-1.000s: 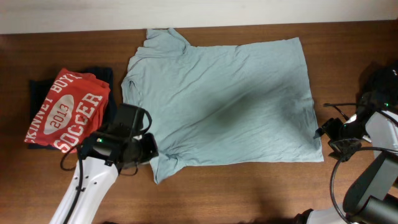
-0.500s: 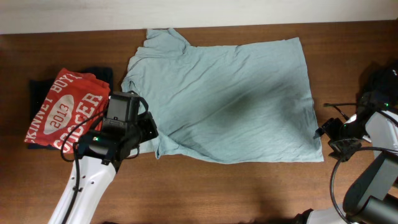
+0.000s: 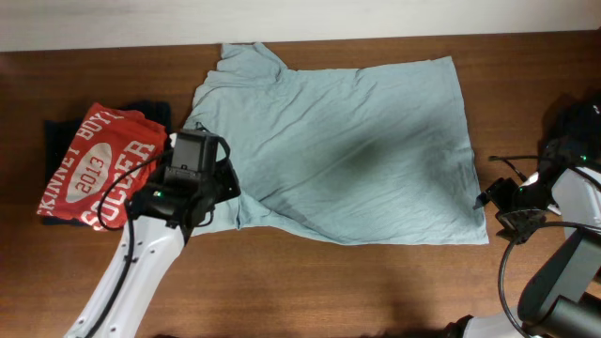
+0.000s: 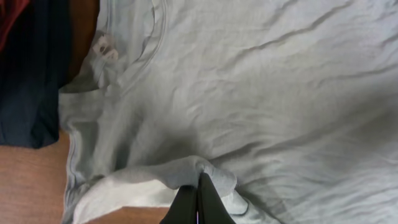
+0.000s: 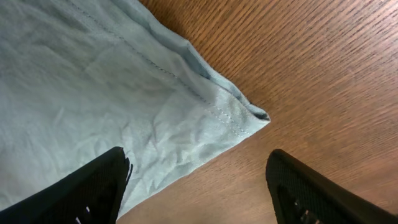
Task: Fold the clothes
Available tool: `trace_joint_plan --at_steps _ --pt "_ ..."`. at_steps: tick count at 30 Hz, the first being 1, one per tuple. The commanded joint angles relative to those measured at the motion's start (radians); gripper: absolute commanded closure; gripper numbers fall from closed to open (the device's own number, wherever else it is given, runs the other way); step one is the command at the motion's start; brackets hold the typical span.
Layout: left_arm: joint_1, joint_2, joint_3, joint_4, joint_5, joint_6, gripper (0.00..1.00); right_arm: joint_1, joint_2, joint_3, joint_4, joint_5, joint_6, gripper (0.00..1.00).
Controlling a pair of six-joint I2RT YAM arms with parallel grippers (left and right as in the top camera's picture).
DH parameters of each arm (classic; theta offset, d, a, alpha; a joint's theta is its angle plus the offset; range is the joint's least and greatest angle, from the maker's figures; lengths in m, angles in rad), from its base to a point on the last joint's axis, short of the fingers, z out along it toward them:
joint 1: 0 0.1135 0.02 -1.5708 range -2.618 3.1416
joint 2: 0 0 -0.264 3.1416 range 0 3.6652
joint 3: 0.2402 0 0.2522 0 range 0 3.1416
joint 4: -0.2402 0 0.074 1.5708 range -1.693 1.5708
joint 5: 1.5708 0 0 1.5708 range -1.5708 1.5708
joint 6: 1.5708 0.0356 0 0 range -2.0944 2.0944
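- Near edge of the table (image 3: 310,291): bare wood. Both arms reach in from this side.
- Left gripper (image 4: 198,198), toward the near-left corner: fingers pressed shut, pinching a fold of the near sleeve (image 4: 143,186) of the t-shirt (image 3: 357,141). The sleeve is lifted and doubled inward over the body cloth, not laid down.
- Right gripper (image 5: 198,165), by the right edge: fingers spread wide with nothing between them. It hovers just beside the near hem corner (image 5: 249,112); I see no contact.
- Middle of the table: the t-shirt lies spread out and lightly creased, with the collar (image 4: 155,31) toward the left edge and the hem toward the right edge.
- Far edge: the far sleeve (image 3: 246,58) lies flat and unfolded.
- Left edge: a red t-shirt (image 3: 99,164) sits folded on a black garment (image 3: 56,131), just beside the working arm and outside the job.

Progress, my reading: early.
- The first fold, near sleeve inward, is under way but not set.
- Left to do: lay and flatten that sleeve, fold the far sleeve in, turn the sides over, then bring the hem to the collar.
- The right arm looks placed to take the hem corner.
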Motion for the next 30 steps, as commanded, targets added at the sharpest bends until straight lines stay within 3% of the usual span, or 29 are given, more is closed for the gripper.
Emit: trace_joint_plan --at_steps 1,12,18,23,30 --pt "0.005 0.017 0.016 0.017 -0.014 0.024 1.00 -0.003 0.005 -0.006 -0.003 -0.013 0.005 0.25" --pt "0.005 0.016 0.016 0.019 -0.014 0.024 0.99 -0.003 0.005 -0.022 -0.006 0.053 0.010 0.19" --pt "0.005 0.017 0.016 0.016 -0.014 0.024 0.99 -0.004 0.005 -0.127 0.145 0.055 0.063 0.21" --pt "0.005 0.017 0.016 0.016 -0.014 0.024 0.99 -0.004 0.005 -0.209 0.238 0.052 0.112 0.24" --pt "0.005 0.017 0.016 0.015 -0.015 0.025 0.99 -0.004 0.005 -0.256 0.303 0.051 0.144 0.37"
